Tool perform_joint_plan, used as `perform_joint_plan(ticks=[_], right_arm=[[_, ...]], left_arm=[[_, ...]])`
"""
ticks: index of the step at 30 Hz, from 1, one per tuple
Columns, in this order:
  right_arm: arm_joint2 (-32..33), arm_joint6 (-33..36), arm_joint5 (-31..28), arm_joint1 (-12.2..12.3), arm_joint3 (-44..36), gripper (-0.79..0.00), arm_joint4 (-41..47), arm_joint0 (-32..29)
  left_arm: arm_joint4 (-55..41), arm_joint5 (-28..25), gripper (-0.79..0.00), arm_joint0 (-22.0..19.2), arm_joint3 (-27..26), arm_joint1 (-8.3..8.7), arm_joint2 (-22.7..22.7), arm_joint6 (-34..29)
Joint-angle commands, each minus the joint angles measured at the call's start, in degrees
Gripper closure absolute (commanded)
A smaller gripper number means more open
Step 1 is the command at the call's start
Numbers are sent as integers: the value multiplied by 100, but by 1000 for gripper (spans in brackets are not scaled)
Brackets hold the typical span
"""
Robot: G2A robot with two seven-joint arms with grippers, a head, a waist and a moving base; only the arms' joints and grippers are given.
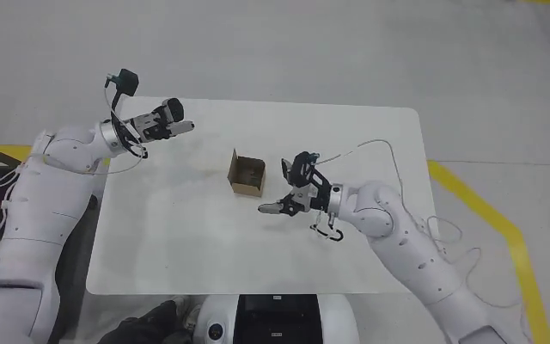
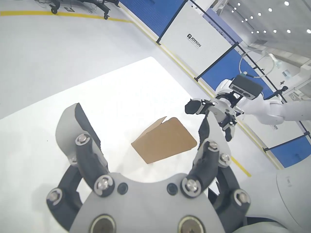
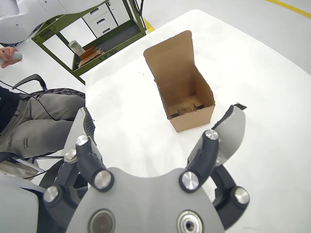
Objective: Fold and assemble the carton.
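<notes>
Carton (image 1: 247, 175), plain brown, stands open on the table (image 1: 344, 138); lettered panels (image 2: 194, 42) beyond.

Three cameras, one table

Top: high above both arms, looking down on the whole white table (image 1: 172, 249). Wrists: low and close, from opposite sides, aimed slantwise at the carton (image 2: 165, 141), also seen mid-table from above

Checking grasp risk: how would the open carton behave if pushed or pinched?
The carton looks like thin, empty cardboard, so a push would probably slide or tip it. Its open walls and raised flap likely flex when pinched.
</notes>
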Motion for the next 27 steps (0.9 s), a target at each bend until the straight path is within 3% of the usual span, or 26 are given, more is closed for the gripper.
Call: perform_joint_plan(ticks=[1,13,22,27], right_arm=[[-207,-39,58,-55,-4,-785,-52,56],[-932,185,-333,-253,85,-785,653,158],[-1441,210,-203,-583,1268,-785,1357,731],[-1401,200,8,-650,1663,-785,1566,856]], left_arm=[[1,-1,-785,0,0,0,0,0],[1,-1,-785,0,0,0,0,0],[1,-1,-785,0,0,0,0,0],[1,-1,-785,0,0,0,0,0]])
